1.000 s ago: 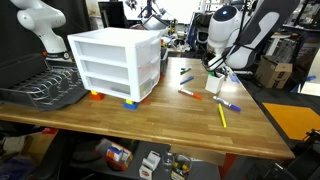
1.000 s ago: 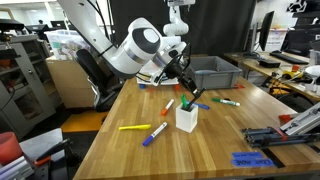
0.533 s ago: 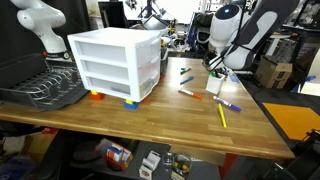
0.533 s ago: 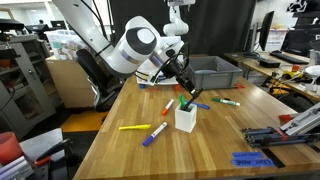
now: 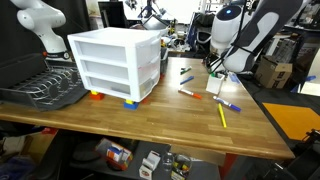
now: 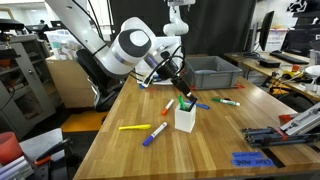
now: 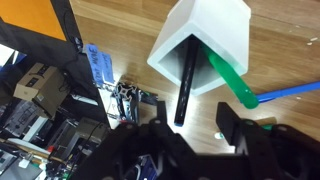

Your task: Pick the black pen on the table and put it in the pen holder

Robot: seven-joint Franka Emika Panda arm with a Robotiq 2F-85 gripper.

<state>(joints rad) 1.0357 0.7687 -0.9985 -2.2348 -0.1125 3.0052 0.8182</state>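
The whitish pen holder (image 7: 205, 45) stands upright on the wooden table and also shows in both exterior views (image 6: 185, 118) (image 5: 214, 84). The black pen (image 7: 186, 88) stands in it, its upper end sticking out (image 6: 187, 102). My gripper (image 7: 192, 128) hovers just above the holder (image 6: 181, 88), open. Its fingers (image 7: 235, 125) stand wide on either side of the pen's free end without touching it. A green pen (image 7: 236, 80) leans in the holder too.
A yellow pen (image 6: 133, 127) and a purple-blue pen (image 6: 155, 134) lie in front of the holder. Green and blue pens (image 6: 225, 101) lie behind it. A grey bin (image 6: 210, 70) stands further back. A big white drawer unit (image 5: 115, 62) and a dish rack (image 5: 45, 90) stand along the table.
The arm has moved slightly at the same height. The pens on the table have not moved.
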